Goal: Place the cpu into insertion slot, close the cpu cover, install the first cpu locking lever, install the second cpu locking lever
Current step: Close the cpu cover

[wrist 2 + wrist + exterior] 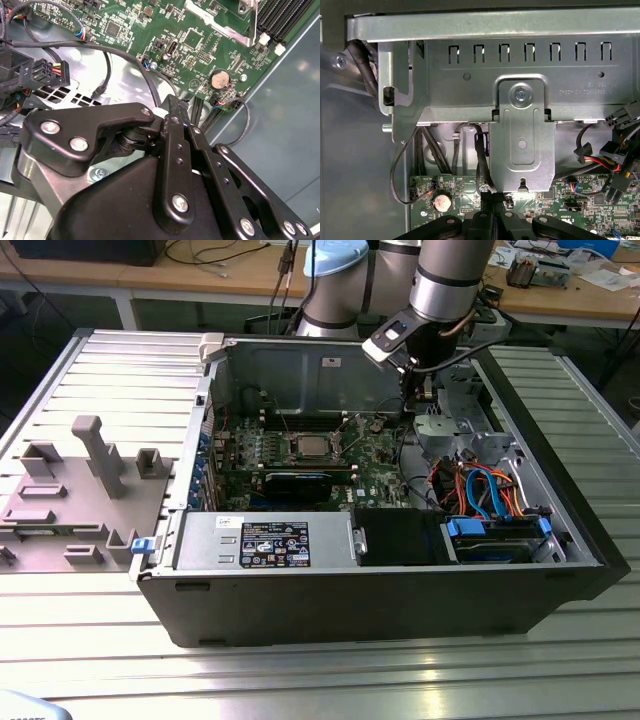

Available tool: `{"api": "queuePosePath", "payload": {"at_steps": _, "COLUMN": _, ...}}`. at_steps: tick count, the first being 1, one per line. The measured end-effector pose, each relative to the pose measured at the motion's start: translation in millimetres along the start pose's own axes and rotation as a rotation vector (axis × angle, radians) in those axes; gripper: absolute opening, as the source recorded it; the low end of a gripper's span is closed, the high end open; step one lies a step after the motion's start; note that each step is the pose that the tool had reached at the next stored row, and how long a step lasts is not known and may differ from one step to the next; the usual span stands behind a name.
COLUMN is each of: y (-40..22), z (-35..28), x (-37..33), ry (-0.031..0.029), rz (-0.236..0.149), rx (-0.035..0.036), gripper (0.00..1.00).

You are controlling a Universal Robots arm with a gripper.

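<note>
A black, open-sided computer case (400,610) lies on the ribbed metal bench (300,680), with a grey moulded fixture tray (70,490) beside it on the exterior view's left. Inside, on the green circuit board (375,455), sits the small square insertion slot with a silvery rim (309,436). A dull silver-grey square, the cpu (308,448), lies in its middle. Whether the thin cpu cover is folded down over it cannot be told. The arm's black claw (418,400) reaches down into the case well apart from the socket, toward the exterior view's right, near the board's edge and a grey metal drive cage. In both wrist views the claw (181,107) (493,197) is clenched, its two fingers pressed together with nothing seen between them. Its tips hang just above the board beside a round silver coin battery (218,79) (441,202) and thin black cables. The first wrist view faces a grey sheet-metal bracket (522,135) fixed with a screw. The second wrist view catches the long black memory slots (285,15).
</note>
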State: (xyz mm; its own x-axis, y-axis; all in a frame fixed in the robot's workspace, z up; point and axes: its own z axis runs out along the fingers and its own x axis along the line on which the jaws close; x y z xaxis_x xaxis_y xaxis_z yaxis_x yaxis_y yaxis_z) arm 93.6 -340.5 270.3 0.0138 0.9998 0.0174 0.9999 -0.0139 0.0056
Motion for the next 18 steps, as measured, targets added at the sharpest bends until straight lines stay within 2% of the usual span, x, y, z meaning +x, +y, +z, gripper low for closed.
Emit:
{"api": "queuePosePath", "payload": {"at_steps": 4, "y": -1.4, "z": 0.0, "x": -0.1, "ry": -0.0001, "rz": 0.0, "rx": -0.0001, "gripper": 0.11}}
{"api": "queuePosePath", "payload": {"at_steps": 6, "y": -13.4, "z": 0.0, "x": -0.3, "ry": 0.0, "rz": 0.0, "rx": -0.0003, "gripper": 0.11}}
{"api": "queuePosePath", "payload": {"at_steps": 8, "y": -21.0, "z": 1.0, "x": -0.4, "ry": 0.0002, "rz": 0.0, "rx": -0.0004, "gripper": 0.11}}
{"api": "queuePosePath", "payload": {"at_steps": 9, "y": -28.1, "z": 2.6, "x": -0.6, "ry": 0.0001, "rz": 0.0, "rx": -0.0005, "gripper": 0.11}}
{"api": "queuePosePath", "payload": {"at_steps": 10, "y": -31.8, "z": 5.0, "x": -0.7, "ry": 0.0001, "rz": 0.0, "rx": -0.0004, "gripper": 0.11}}
{"api": "queuePosePath", "payload": {"at_steps": 12, "y": -33.9, "z": 11.0, "x": -0.7, "ry": 0.0001, "rz": 0.0, "rx": -0.0003, "gripper": 0.11}}
{"api": "queuePosePath", "payload": {"at_steps": 14, "y": -37.6, "z": 14.0, "x": -0.9, "ry": 0.0001, "rz": 0.0, "rx": -0.0004, "gripper": 0.11}}
{"api": "queuePosePath", "payload": {"at_steps": 16, "y": -47.2, "z": 15.5, "x": -1.0, "ry": 0.0002, "rz": 0.0, "rx": -0.0004, "gripper": 0.11}}
{"api": "queuePosePath", "payload": {"at_steps": 18, "y": -52.3, "z": 16.0, "x": -1.1, "ry": 0.0004, "rz": 0.0, "rx": -0.0004, "gripper": 0.11}}
